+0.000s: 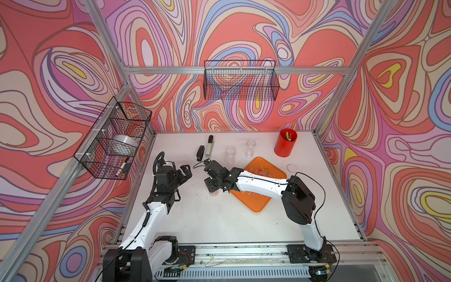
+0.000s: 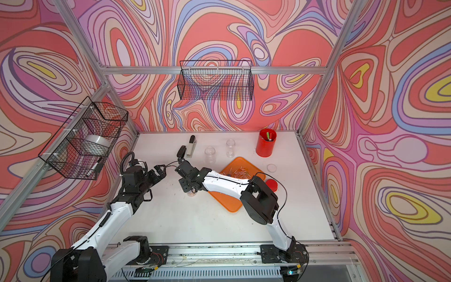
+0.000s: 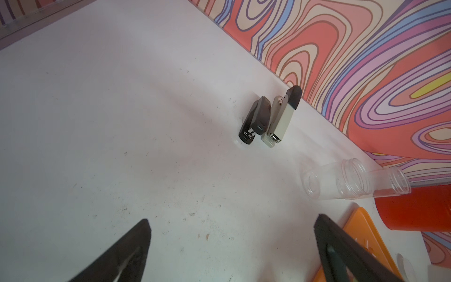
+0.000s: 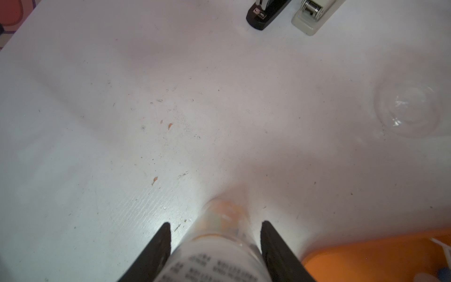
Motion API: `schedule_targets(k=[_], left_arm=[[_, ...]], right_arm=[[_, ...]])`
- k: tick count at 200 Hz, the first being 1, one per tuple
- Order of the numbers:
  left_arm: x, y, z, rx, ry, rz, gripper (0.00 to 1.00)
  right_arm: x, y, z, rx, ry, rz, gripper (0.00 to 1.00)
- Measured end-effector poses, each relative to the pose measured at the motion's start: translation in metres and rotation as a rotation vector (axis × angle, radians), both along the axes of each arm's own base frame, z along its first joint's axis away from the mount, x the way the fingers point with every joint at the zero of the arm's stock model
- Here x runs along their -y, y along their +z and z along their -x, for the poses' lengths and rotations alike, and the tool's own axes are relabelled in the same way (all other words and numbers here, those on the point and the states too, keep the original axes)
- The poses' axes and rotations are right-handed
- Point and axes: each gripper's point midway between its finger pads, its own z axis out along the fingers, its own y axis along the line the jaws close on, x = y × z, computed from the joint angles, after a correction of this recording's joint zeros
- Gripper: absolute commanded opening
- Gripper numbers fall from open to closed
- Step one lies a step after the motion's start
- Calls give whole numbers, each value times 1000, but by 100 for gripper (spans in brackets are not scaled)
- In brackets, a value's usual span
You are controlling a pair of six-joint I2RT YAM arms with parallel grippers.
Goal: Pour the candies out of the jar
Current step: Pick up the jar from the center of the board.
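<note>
Bright, even light fills both top views, leaving only faint shadows on the counter (image 1: pixel 219 219). In the right wrist view the jar (image 4: pixel 219 244) in the right tool (image 4: pixel 216 225) is blurred; glare whitens the surface just beside the tool, with soft shadow ahead.

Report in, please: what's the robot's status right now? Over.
Left fingers open, empty. Right fingers shut on labelled jar beside orange tray. Candies scattered on tray. Nothing between jar and tray.

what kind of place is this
Probably a robot test cell, not a home: a left arm and right arm mounted on a rail at a white table, an aluminium frame with printed swirl walls, and wire baskets hung on it.
</note>
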Motion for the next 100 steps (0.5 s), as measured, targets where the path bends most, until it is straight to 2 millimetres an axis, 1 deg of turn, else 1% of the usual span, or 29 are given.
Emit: schedule_targets(k=[16,30,40,50,65,79,100], left_arm=[[6,0,-1,-2,-33,15,100],[14,5,-4,5,-77,34,100],[21,12,-6,19,-115,50,100],[29,21,-9,40,-158,67,100],[42,34,-13,74,-227,90,100],[57,47,-17,103,-301,101,100],[90,68,-21,151,-439,104,100]], right_arm=[[5,1,1,-4,-2,-1,41],[12,4,1,-18,-1,-15,39],[18,11,-2,-30,-3,-38,39],[28,21,-8,-40,-14,-71,38],[46,42,-23,-54,-38,-148,38],[69,70,-43,-52,-74,-237,38],[107,114,-71,-17,-128,-359,38]])
